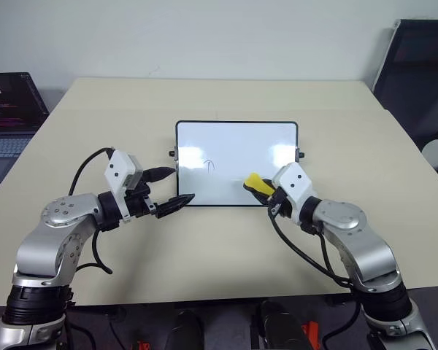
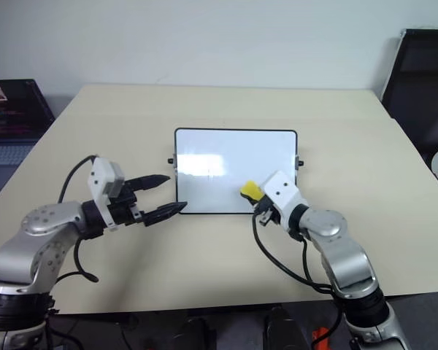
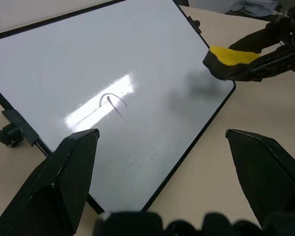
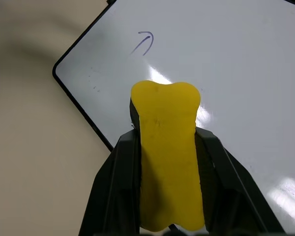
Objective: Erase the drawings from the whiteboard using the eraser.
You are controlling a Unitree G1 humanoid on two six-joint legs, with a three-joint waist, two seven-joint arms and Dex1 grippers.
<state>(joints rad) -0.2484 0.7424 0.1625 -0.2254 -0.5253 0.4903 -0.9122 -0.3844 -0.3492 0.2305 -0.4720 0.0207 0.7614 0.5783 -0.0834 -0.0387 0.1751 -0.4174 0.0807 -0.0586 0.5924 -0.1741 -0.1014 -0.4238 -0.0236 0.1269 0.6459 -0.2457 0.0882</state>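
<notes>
Laptop (image 1: pixel 11 120) at 9 o'clock cut off by the frame edge. Eraser (image 4: pixel 168 157) underside hidden between right gripper (image 4: pixel 167 162) fingers.

The whiteboard (image 1: pixel 237 149) is glossy and smooth, throwing back bright glare – its thin frame looks like black plastic. The eraser (image 4: pixel 169 152) is matt yellow, soft-looking like foam, over a dark base. The desk (image 1: pixel 204 255) is a smooth, matt beige laminate – both arms show brushed silver metal
</notes>
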